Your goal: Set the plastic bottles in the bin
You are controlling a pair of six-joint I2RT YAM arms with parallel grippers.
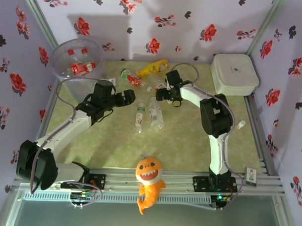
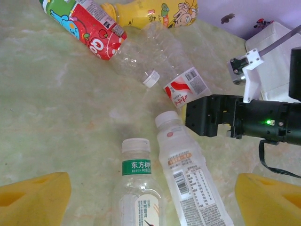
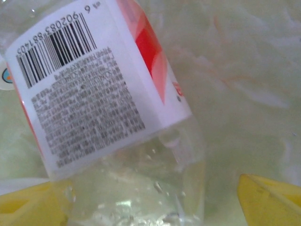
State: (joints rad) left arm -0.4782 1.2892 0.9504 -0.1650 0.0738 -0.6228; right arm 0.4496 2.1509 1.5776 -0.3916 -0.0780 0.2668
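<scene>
The bin (image 1: 76,58) stands at the back left with red-labelled bottles (image 1: 78,68) inside. On the mat lie a green-banded clear bottle (image 2: 138,188) and a white-labelled bottle (image 2: 193,183), side by side under my open left gripper (image 2: 150,205) (image 1: 128,97). Further off are a red-and-green-labelled bottle (image 2: 89,23), a yellow bottle (image 2: 155,12) and a crushed clear bottle (image 2: 176,75). My right gripper (image 3: 150,207) (image 1: 159,96) is open and straddles the clear base of that red-and-white-labelled bottle (image 3: 108,94); the right fingertip (image 3: 270,200) stands clear of it.
A white square lidded box (image 1: 234,74) sits at the back right. A small bottle (image 1: 240,124) lies beside the right arm. An orange plush fish (image 1: 148,180) rests at the front edge. Flowered walls close in the mat on three sides.
</scene>
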